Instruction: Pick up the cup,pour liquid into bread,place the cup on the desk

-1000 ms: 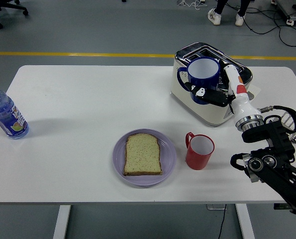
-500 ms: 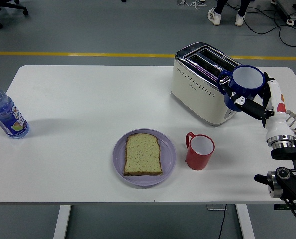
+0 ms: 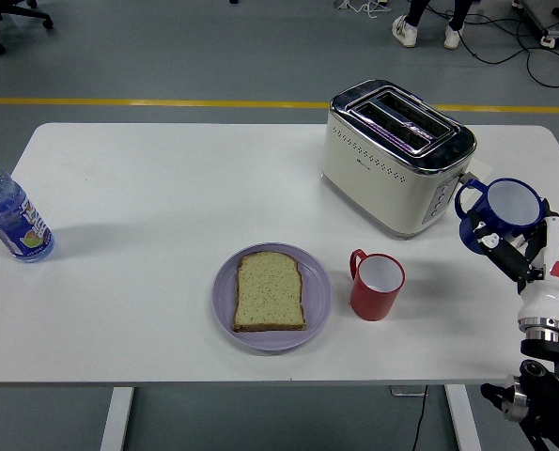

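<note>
My right hand (image 3: pixel 510 254) comes in from the lower right and is shut on a blue cup (image 3: pixel 504 209) with a white inside. It holds the cup about upright over the table's right side, to the right of the toaster. The cup is clear of the table. A slice of bread (image 3: pixel 270 291) lies flat on a purple plate (image 3: pixel 318 296) near the table's front middle. A red cup (image 3: pixel 378 285) stands upright just right of the plate. My left hand is out of view.
A cream and chrome toaster (image 3: pixel 392 155) stands at the back right of the white table (image 3: pixel 166 188). A water bottle (image 3: pixel 11 216) with a blue cap stands at the far left edge. A person's feet (image 3: pixel 425 33) show on the floor beyond.
My right hand has carried the blue cup from above the toaster to the right and down, to the table's right side. The arm has drawn back toward the lower right corner.
</note>
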Controlling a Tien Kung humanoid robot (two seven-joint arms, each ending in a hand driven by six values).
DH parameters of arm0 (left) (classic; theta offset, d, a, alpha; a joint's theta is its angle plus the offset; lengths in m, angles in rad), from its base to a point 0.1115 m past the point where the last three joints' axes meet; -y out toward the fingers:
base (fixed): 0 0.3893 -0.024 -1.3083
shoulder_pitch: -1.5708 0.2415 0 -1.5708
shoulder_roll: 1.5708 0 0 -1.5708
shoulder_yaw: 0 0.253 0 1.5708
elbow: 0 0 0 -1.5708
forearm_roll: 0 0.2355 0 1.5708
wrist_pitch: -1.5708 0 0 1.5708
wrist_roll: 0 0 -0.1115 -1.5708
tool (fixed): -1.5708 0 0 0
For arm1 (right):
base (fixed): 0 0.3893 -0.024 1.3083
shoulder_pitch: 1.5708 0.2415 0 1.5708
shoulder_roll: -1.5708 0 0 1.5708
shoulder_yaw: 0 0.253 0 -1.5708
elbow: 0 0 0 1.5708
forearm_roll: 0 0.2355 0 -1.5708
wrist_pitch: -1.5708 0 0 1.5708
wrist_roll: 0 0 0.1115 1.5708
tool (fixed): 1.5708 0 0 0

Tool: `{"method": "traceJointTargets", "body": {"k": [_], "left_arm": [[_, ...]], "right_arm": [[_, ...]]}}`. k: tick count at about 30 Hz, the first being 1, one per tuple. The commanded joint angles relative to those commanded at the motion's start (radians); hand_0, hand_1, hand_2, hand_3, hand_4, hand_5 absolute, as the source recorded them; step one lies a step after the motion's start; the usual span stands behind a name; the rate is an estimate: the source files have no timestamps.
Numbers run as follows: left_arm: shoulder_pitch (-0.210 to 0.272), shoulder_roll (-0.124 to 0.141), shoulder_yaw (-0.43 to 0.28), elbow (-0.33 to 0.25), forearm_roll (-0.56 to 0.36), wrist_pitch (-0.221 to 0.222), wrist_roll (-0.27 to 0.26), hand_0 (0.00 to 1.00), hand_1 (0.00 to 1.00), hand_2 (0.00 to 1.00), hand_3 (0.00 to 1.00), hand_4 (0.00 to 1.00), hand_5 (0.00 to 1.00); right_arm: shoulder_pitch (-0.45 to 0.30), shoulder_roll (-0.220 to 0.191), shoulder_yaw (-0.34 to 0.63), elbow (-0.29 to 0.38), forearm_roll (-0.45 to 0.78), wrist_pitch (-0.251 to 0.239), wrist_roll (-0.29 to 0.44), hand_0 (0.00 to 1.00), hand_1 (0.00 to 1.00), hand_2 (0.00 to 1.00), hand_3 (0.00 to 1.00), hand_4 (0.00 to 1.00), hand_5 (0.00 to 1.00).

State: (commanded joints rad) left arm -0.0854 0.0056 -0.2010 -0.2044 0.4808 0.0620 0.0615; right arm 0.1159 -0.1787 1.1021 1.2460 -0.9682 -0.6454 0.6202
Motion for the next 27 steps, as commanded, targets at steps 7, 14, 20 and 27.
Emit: {"method": "traceJointTargets", "body": {"k": [7,14,20,27], "left_arm": [[-0.001,0.000,0.001,0.000,-0.001,-0.001,0.000,0.635,0.646,0.657,0.552,0.324,0.834],[-0.001,0.000,0.003,0.000,-0.001,-0.001,0.000,0.635,0.646,0.657,0.553,0.324,0.835],[-0.001,-0.001,0.004,0.000,-0.003,0.000,0.000,0.635,0.646,0.657,0.553,0.324,0.833],[-0.001,-0.002,0.006,0.000,-0.004,-0.001,0.000,0.635,0.646,0.657,0.554,0.324,0.833]], "right_arm": [[-0.021,0.010,-0.024,-0.074,-0.008,0.000,0.025,0.501,0.403,0.520,0.563,0.474,0.002],[-0.016,0.021,-0.069,-0.155,0.020,0.000,0.025,0.505,0.403,0.520,0.562,0.471,0.002],[0.006,0.029,-0.087,-0.221,0.080,0.000,0.025,0.505,0.403,0.520,0.562,0.468,0.002],[0.022,0.035,-0.120,-0.282,0.124,0.000,0.025,0.492,0.405,0.521,0.567,0.465,0.002]]}}
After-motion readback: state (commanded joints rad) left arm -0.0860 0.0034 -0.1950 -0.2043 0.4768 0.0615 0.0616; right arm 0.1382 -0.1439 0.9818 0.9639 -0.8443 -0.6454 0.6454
